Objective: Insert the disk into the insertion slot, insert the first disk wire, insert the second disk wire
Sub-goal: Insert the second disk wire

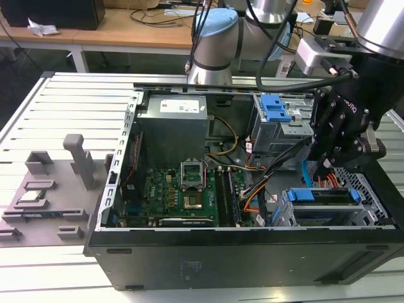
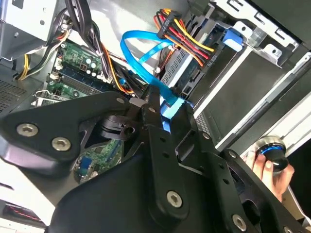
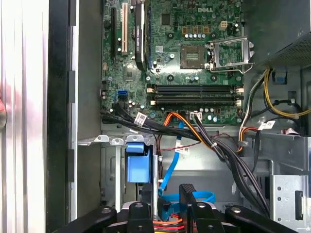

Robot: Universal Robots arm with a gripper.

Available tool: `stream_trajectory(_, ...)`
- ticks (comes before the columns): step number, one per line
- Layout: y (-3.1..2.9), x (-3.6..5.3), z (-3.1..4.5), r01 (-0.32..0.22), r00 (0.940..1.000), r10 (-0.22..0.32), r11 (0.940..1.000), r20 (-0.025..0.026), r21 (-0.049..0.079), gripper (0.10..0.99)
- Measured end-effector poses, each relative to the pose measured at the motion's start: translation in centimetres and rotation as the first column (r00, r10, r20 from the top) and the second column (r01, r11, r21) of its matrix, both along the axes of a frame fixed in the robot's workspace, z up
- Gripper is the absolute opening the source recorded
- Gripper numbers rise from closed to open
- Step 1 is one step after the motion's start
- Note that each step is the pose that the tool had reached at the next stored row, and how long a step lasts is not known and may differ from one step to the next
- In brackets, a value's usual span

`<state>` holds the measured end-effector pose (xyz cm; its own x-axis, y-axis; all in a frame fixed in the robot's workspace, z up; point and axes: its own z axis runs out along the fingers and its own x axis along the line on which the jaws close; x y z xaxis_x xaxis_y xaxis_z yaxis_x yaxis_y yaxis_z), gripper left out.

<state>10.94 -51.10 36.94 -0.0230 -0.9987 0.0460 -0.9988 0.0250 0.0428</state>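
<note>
Blue cable (image 2: 141,60) loops up from its plug end, which sits pinched between the gripper (image 2: 167,109) fingertips in the second wrist view; gripper closed narrow on that plug. Just past the plug, orange-red-black wire bundle (image 2: 187,41) runs to a black plug at the back of the drive (image 2: 182,73), looks already seated. Drive with blue carrier (image 1: 322,196) lies in the low silver drive cage (image 1: 363,211), directly below the gripper (image 1: 328,161) in the exterior view. Behind the gripper, taller grey cage with blue tabs (image 1: 276,110). Further off, green motherboard (image 3: 184,53) on the open computer case (image 1: 189,252) floor. Case rests on a slatted table (image 1: 63,101). A hand (image 2: 269,167) holds a round knob near the case edge.
</note>
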Motion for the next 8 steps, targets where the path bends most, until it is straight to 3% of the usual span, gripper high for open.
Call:
stream_trajectory(4,0.0,0.0,-0.01,0.0,1.0,0.0,1.0,0.0,-0.001,0.345)
stream_trajectory(5,0.0,0.0,-0.01,0.0,1.0,0.0,1.0,0.0,-0.001,0.216)
stream_trajectory(6,0.0,0.0,-0.01,0.0,1.0,0.0,1.0,0.0,-0.001,0.161)
stream_trajectory(8,0.0,0.0,-0.01,0.0,1.0,0.0,1.0,0.0,-0.002,0.161)
